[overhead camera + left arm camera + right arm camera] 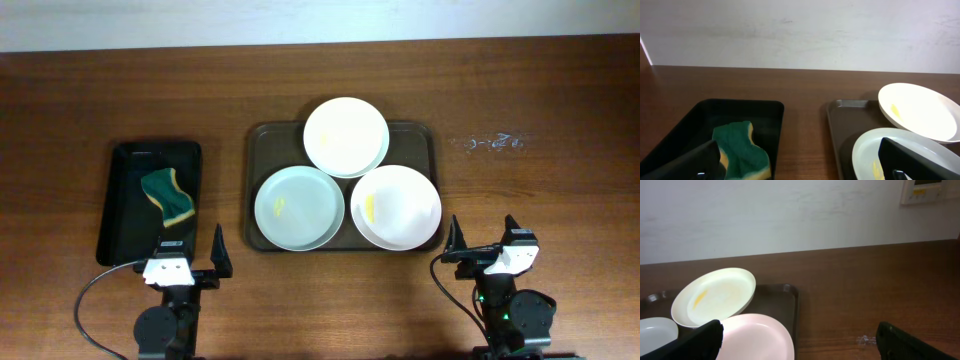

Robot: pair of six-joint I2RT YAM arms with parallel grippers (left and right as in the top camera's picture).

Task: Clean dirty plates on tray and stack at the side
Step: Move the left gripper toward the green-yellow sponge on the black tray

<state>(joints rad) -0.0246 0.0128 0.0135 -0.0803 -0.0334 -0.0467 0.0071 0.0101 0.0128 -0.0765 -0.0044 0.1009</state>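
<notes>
Three white plates lie on the dark brown-grey tray (420,135). The back plate (346,136) leans on the other two. The front left plate (298,207) and front right plate (396,206) each carry a small yellow smear. My left gripper (190,255) is open and empty at the front left, near the black tray. My right gripper (482,238) is open and empty at the front right, beside the tray's corner. The left wrist view shows the front left plate (867,150) and back plate (917,110). The right wrist view shows the back plate (715,296) and front right plate (757,337).
A glossy black tray (125,215) at the left holds a green and yellow cloth (168,195), also in the left wrist view (742,152). A whitish smudge (495,142) marks the table at the back right. A white wall stands behind the table.
</notes>
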